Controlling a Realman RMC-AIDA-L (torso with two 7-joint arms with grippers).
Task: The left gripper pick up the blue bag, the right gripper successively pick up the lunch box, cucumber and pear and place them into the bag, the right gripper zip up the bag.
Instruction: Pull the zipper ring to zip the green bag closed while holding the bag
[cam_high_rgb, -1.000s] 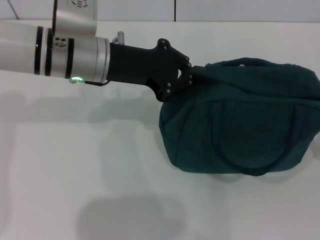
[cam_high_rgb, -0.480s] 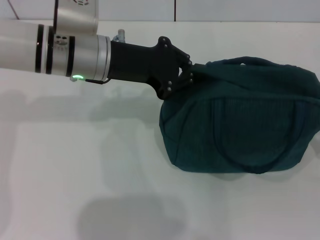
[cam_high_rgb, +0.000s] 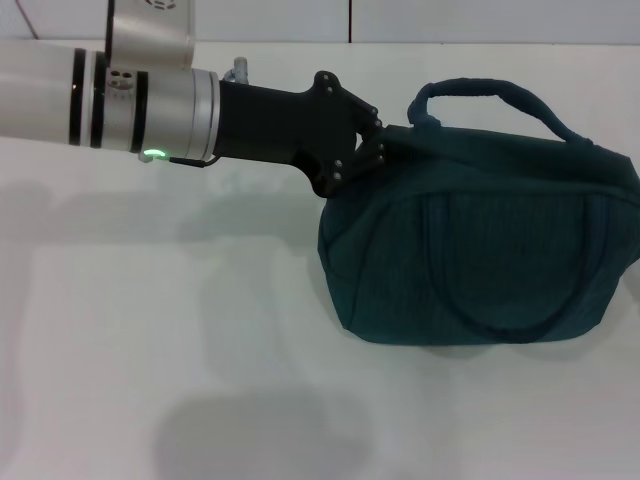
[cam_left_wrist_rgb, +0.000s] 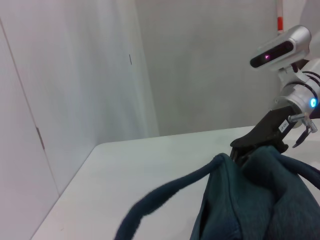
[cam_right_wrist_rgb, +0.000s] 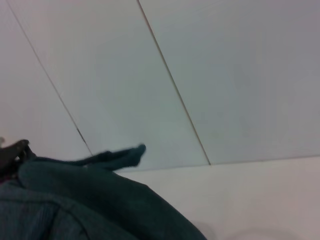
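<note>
- Left gripper (cam_high_rgb: 378, 150): reaching in level from the left of the blue bag, black body on a silver wrist with a green light, fingertips clenched on the fabric at the bag's upper left corner.
- Blue bag (cam_high_rgb: 480, 250): resting on the white table (cam_high_rgb: 150, 330), standing upright, closed along the top; front strap handle hanging down against the front face, rear strap handle arched up above the top edge.
- Left corner of the bag pulled up slightly toward the gripper, fabric bunched there.
- In the left wrist view, bag's fabric (cam_left_wrist_rgb: 260, 200) close under the camera, one strap (cam_left_wrist_rgb: 165, 195) curving out over the table.
- Right gripper (cam_left_wrist_rgb: 260, 145): at the far end of the bag from the left gripper, black body with a small white label and a bluish wrist light; tips right against the bag's top, possibly pinching it, but cannot tell whether closed or parted.
- In the right wrist view, dark teal fabric (cam_right_wrist_rgb: 90, 205) near the camera, a strap end (cam_right_wrist_rgb: 125, 156) raised above it, and part of the black left gripper at the left edge.
</note>
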